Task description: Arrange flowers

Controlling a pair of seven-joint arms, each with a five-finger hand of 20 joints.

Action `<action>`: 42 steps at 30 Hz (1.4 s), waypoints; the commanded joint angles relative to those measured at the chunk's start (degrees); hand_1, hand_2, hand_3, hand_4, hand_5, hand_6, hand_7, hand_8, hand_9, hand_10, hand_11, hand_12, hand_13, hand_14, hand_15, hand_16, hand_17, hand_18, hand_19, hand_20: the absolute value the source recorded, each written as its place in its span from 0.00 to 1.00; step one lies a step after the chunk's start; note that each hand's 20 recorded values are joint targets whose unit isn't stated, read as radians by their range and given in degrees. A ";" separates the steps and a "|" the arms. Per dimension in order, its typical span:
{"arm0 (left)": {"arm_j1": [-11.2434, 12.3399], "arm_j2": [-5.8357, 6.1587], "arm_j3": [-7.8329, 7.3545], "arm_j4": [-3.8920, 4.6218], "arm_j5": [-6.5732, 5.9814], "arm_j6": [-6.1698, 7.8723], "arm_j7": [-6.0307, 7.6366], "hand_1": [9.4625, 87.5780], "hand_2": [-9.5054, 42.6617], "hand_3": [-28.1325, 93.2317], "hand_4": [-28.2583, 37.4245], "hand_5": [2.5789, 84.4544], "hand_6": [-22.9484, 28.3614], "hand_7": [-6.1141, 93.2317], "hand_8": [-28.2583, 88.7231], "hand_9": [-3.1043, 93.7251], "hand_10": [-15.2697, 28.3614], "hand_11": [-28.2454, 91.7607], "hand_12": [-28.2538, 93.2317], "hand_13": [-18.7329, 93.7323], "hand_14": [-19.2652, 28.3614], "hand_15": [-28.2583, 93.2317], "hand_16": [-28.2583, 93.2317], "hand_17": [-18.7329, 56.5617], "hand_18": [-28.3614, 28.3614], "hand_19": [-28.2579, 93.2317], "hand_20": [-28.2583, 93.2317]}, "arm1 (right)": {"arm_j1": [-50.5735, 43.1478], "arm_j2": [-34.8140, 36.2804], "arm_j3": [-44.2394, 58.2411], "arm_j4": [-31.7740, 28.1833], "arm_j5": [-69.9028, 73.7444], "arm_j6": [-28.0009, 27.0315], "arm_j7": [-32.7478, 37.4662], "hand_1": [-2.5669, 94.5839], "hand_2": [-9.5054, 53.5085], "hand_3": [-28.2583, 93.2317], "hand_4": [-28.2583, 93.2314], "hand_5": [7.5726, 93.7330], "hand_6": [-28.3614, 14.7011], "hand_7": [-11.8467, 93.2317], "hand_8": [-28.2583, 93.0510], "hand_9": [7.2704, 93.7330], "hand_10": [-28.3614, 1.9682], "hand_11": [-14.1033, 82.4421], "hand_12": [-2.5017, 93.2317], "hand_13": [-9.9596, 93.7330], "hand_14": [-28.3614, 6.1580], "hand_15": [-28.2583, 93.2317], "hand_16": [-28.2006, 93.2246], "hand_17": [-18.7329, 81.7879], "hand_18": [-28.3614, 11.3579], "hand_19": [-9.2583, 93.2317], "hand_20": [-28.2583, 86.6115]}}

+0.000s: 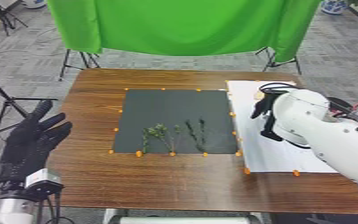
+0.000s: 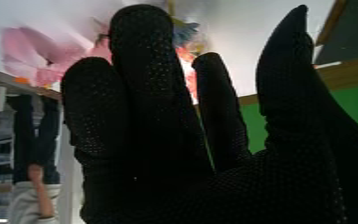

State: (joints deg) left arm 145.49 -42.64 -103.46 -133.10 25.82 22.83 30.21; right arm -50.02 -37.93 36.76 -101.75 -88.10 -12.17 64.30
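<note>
The green leafy sprigs [image 1: 160, 132] lie in the lower middle of the head view, on the dark square mat [image 1: 175, 105] set on the brown wooden bench [image 1: 158, 185]. Just beside them, a little further right, are thin dark-green stems [image 1: 202, 135]. From where I'm standing they look to weigh next to nothing, springy along the stalk and easily bruised or shed at the leaves, so I'd pinch them low, on the barer stalk, and leave the bushy heads alone. They're so slim they could roll or slip out of a gloved pinch, and one might well drag its neighbour along.

There are blooms too: past the fingers of the right robot hand [image 2: 175, 185], the right wrist view shows a pink broad-petalled flower [image 2: 29, 50], a blue flower [image 2: 185, 31] and an orange-red flower [image 2: 185, 56]. Those petals look soft and would crumple under a squeeze; the stem is the place for them as well.

That hand is at the right of the head view, above the white sheet [image 1: 269, 160], part open, its fingers partly curled. The left robot hand [image 1: 29, 140], at the left edge, is released, fingers loosely spread.
</note>
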 commanded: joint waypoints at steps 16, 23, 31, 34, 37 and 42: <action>-0.41 1.27 0.84 0.51 -0.78 -0.54 0.52 0.26 0.31 0.75 0.12 0.38 0.61 0.14 0.18 0.35 0.79 0.45 0.33 0.35 0.98 0.69 0.14 0.14 1.00 0.66 0.23 | -1.68 0.85 -1.16 2.95 2.48 1.47 2.22 0.47 0.10 0.84 0.04 0.60 0.58 0.25 0.15 0.75 0.29 0.32 0.18 0.87 0.48 0.66 0.33 0.81 0.50 1.00 0.14; -1.13 0.41 1.02 0.61 0.32 -0.97 -0.85 0.26 0.31 0.75 0.12 0.38 0.61 0.14 0.18 0.35 0.79 0.45 0.33 0.35 0.98 0.69 0.14 0.14 1.00 0.66 0.23 | -2.23 1.35 -2.80 3.08 0.76 4.56 1.59 0.53 0.07 0.83 0.02 0.65 0.55 0.27 0.20 0.75 0.38 0.32 0.17 0.88 0.51 0.63 0.33 0.82 0.53 1.00 0.10; -1.84 0.02 1.18 0.76 0.79 -1.16 -1.46 0.26 0.31 0.75 0.13 0.38 0.61 0.14 0.18 0.35 0.79 0.45 0.33 0.35 0.98 0.69 0.14 0.14 1.00 0.66 0.23 | -2.28 1.74 -4.78 2.55 -1.33 9.08 0.20 0.65 0.00 0.80 0.01 0.75 0.54 0.31 0.29 0.86 0.53 0.23 0.28 0.91 0.61 0.61 0.35 0.83 0.58 1.00 0.11; -1.92 0.26 1.43 0.80 0.41 -0.90 -1.06 0.26 0.31 0.75 0.13 0.38 0.61 0.14 0.18 0.35 0.79 0.45 0.33 0.35 0.98 0.69 0.14 0.14 1.00 0.66 0.23 | -1.81 1.93 -6.15 2.48 -2.47 11.57 -0.56 0.68 0.00 0.80 0.01 0.77 0.57 0.33 0.30 0.91 0.58 0.20 0.31 0.92 0.66 0.59 0.39 0.83 0.59 1.00 0.12; -1.59 -0.10 1.30 0.64 0.72 -1.04 -0.87 0.26 0.31 0.75 0.13 0.38 0.61 0.14 0.18 0.35 0.79 0.45 0.33 0.35 0.97 0.69 0.14 0.14 1.00 0.66 0.23 | -1.35 2.08 -6.62 2.25 -3.35 12.34 -1.16 0.69 0.00 0.81 0.00 0.79 0.59 0.35 0.31 0.94 0.62 0.21 0.33 0.93 0.69 0.59 0.40 0.84 0.60 1.00 0.13; 0.11 0.08 0.24 0.37 0.31 -0.73 0.16 0.26 0.31 0.75 0.13 0.38 0.61 0.14 0.18 0.34 0.79 0.45 0.33 0.35 0.98 0.69 0.14 0.14 1.00 0.66 0.23 | -0.89 2.40 -5.47 -0.39 -5.44 13.40 -1.36 0.69 0.00 0.81 0.00 0.81 0.59 0.36 0.30 0.97 0.61 0.22 0.34 0.94 0.71 0.58 0.41 0.83 0.59 1.00 0.15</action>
State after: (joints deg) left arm 143.40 -42.37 -102.15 -132.40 26.36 22.08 29.11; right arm -51.14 -35.95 30.37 -99.28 -90.93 0.54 63.64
